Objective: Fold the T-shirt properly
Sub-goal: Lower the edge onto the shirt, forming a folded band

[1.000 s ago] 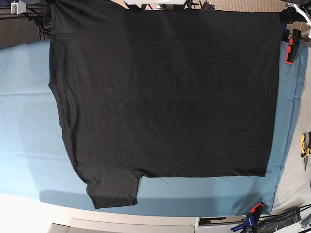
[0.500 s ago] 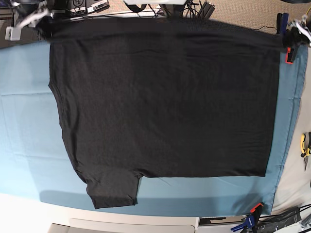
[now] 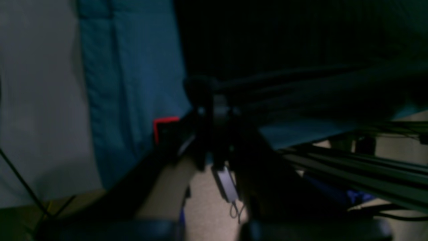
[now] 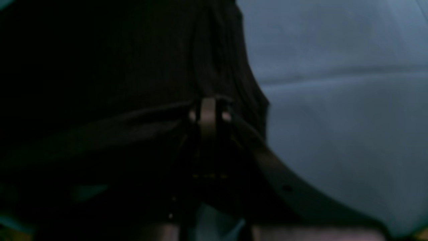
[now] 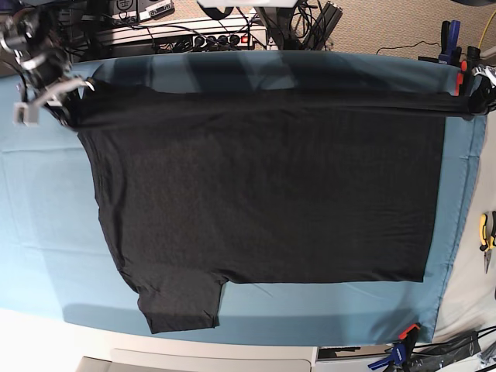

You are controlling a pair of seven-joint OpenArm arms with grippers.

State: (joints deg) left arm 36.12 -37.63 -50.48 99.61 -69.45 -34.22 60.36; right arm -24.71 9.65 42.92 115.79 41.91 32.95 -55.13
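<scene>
Both jaws clamped: left gripper [image 5: 474,87] and right gripper [image 5: 48,91] pinch T-shirt [image 5: 263,186] corners along cloth sheet's [image 5: 31,232] far edge.

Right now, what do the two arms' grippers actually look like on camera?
The right gripper is pale grey-white hardware with a small white block hanging off it; its wrist view shows dark fingers with a tan pad edge. The left gripper is black, blurred in its wrist view, with a thin cable dangling beneath.

Teal sheet [image 5: 31,232]; yellow-handled pliers [image 5: 487,236]; clamps [image 5: 399,349]
</scene>
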